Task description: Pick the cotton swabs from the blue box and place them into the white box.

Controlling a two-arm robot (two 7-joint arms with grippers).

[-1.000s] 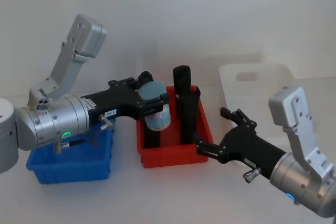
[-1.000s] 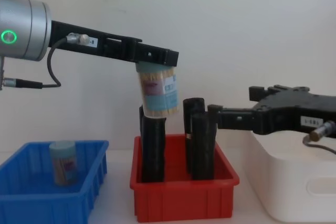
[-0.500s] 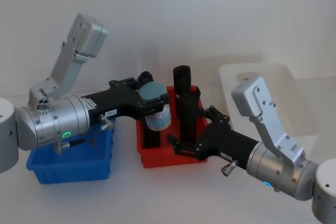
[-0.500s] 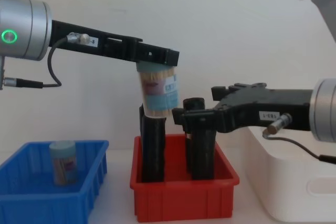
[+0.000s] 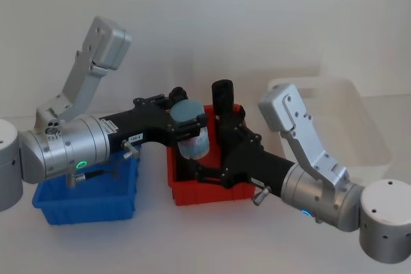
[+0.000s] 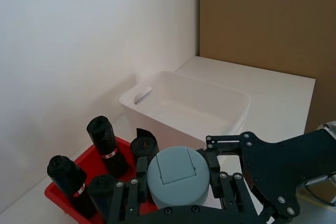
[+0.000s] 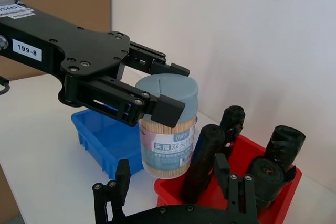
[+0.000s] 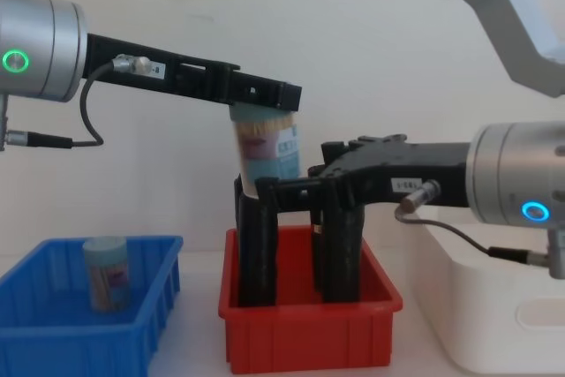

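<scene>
White wall behind, and we watched the left gripper (image 7: 167,92) pinching the cotton swabs (image 7: 168,142) by the lid, tub upright above the red bin (image 5: 212,194). Below, the right gripper (image 7: 170,169) had its jaws spread either side of the base, so we judged that arm nearer the white box (image 5: 347,117), off rightward.

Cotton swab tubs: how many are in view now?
2. One tub hangs in the left pincer above the red bin; another tub stands in the blue box. More may be hidden.
</scene>
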